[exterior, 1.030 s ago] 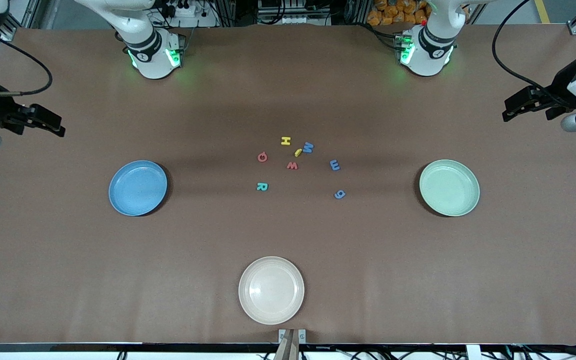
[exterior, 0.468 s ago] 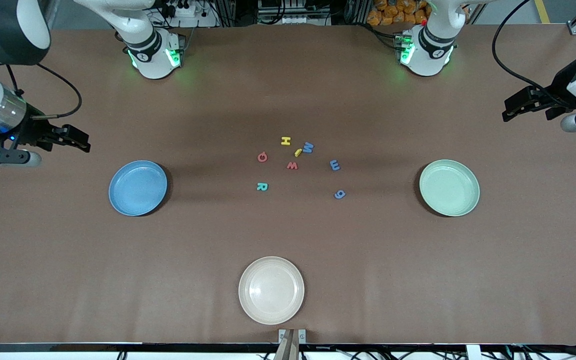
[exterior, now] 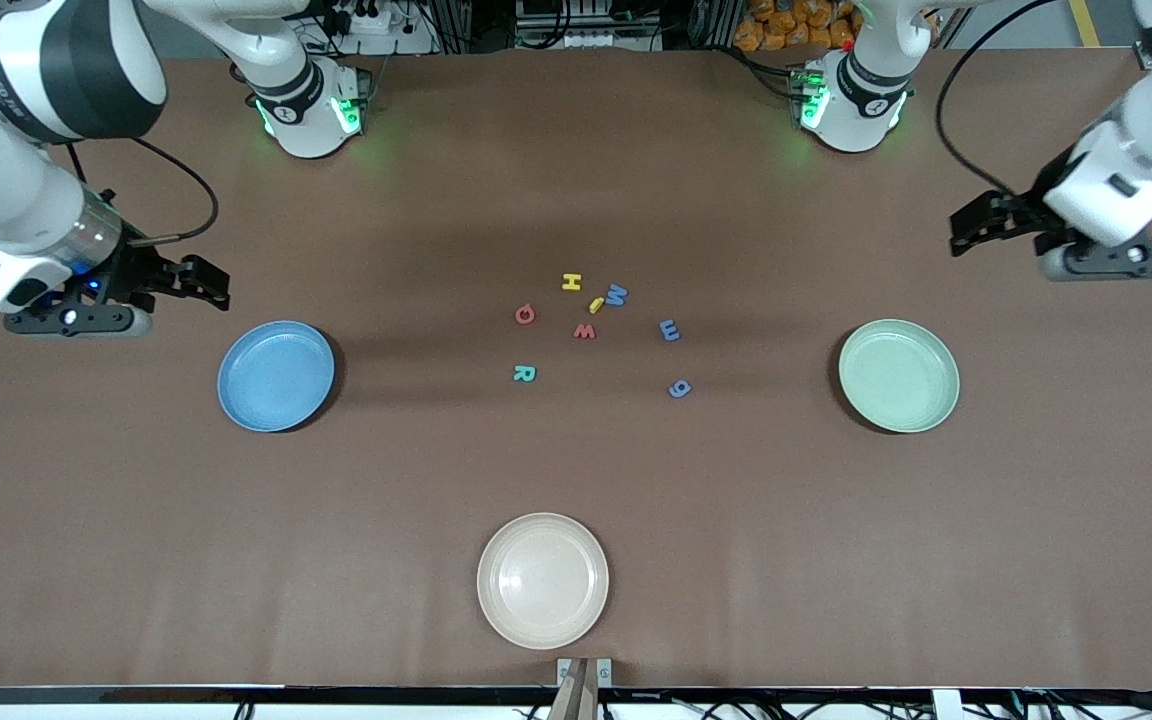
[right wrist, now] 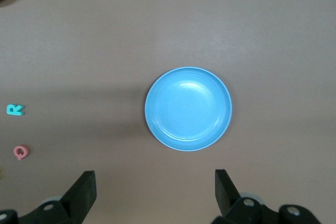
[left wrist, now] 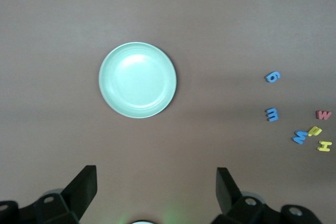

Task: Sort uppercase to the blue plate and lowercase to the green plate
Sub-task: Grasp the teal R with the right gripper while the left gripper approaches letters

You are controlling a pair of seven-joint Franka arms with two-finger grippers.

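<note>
Letters (exterior: 596,325) wait in the middle of the picture; both plates are bare.
Both arms just swung in: right fingers (exterior: 204,284) upper left, left fingers (exterior: 971,228) upper right, all wide, holding nothing; sorting can begin.

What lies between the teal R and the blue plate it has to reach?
Nothing visible: bare table separates the teal R from the blue plate. The red Q lies farther from the front camera, off that line.

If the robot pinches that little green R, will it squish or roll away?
The teal R lies flat on the table, so it probably won't roll. It looks like thin foam: likely very light and a bit squishy, so it may slide when nudged.
</note>
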